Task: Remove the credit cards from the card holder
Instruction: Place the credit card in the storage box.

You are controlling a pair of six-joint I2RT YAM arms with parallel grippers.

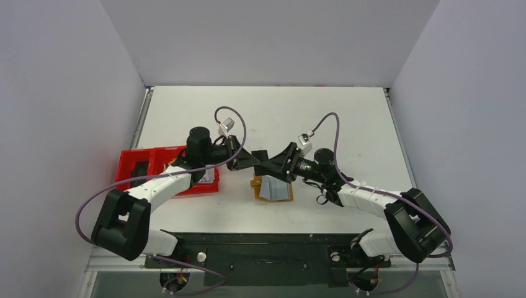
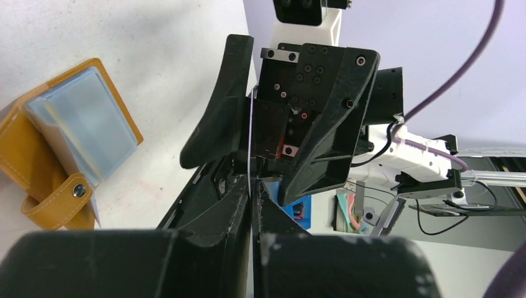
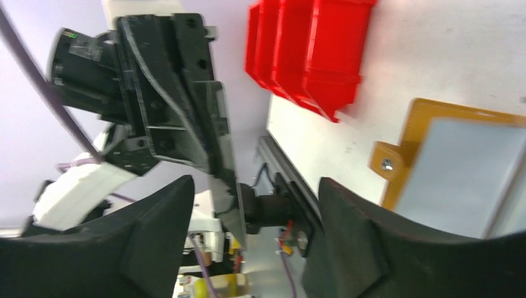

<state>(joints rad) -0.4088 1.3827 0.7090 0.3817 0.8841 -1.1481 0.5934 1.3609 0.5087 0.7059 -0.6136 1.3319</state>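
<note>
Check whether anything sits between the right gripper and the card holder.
Nothing visible does. The card holder lies open on the table, just nearer than the open right gripper. The left gripper, shut on a thin card, faces it from the side, off the holder.
</note>
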